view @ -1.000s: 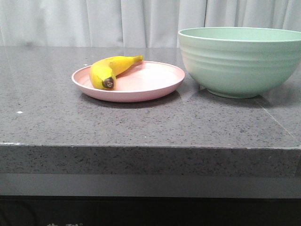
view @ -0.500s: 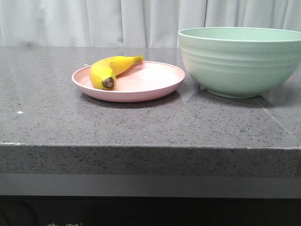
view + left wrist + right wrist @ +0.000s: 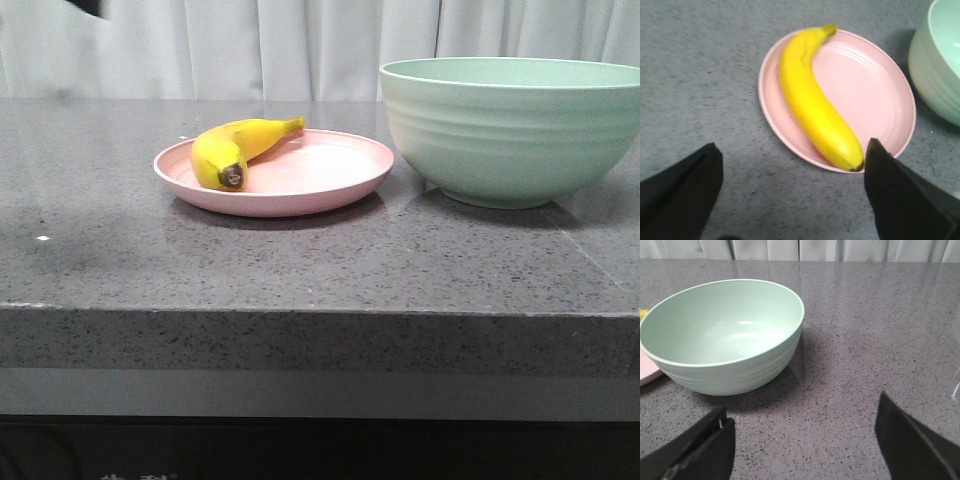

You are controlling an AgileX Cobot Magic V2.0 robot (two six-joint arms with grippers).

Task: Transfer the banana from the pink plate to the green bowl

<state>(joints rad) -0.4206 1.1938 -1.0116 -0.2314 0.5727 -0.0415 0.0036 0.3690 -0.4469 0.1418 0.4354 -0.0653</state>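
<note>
The yellow banana (image 3: 232, 150) lies on the left side of the pink plate (image 3: 320, 175), its dark end toward the front. The green bowl (image 3: 510, 130) stands just right of the plate and is empty inside in the right wrist view (image 3: 722, 325). My left gripper (image 3: 793, 145) is open and empty, above the table, with the banana (image 3: 812, 102) and the plate (image 3: 865, 95) just ahead of its fingers. My right gripper (image 3: 802, 402) is open and empty over bare table near the bowl. In the front view only a dark bit of the left arm (image 3: 85, 5) shows.
The grey speckled table (image 3: 300, 270) has its front edge near the camera. A white curtain (image 3: 250, 45) hangs behind it. The bowl's wall (image 3: 935, 70) stands close to the plate's rim.
A dark part of the left arm has come into the top left corner of the front view, and a faint shadow has appeared on the table at left. Banana, plate and bowl are unmoved.
</note>
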